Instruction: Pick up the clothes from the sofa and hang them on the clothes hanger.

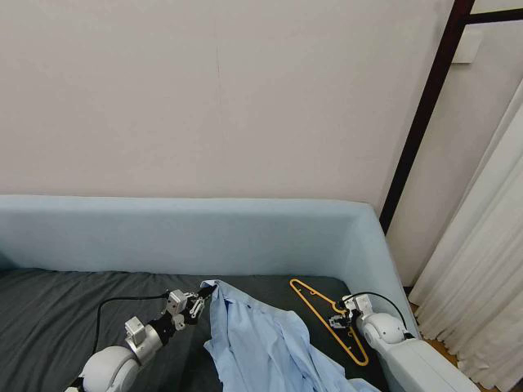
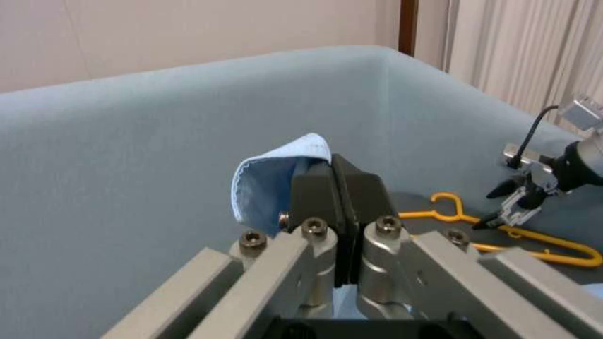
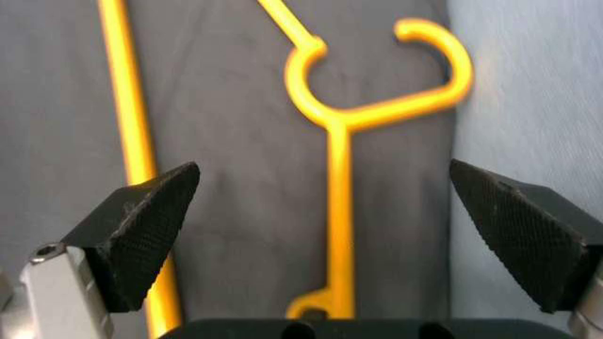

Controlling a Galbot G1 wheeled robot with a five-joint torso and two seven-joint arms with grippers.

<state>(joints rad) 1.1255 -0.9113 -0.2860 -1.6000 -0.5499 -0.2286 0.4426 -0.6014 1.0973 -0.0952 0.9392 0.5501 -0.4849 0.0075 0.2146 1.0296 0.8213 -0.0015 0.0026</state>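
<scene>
Left hand (image 2: 341,176) clamps the blue shirt (image 1: 261,343). Right hand (image 3: 323,169), spread wide, straddles the stem of the orange hanger (image 3: 337,212) from above.

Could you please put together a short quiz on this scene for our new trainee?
1. True or false: the left hand is shut on a fold of the light blue shirt.
2. The right hand is open, with its fingers on either side of which thing? A) the orange hanger B) a cushion C) a towel
3. Fill the gap: on the sofa, the orange hanger lies on the dark seat to the robot's ___ of the shirt.

Key: 1 true; 2 A; 3 right.
</scene>
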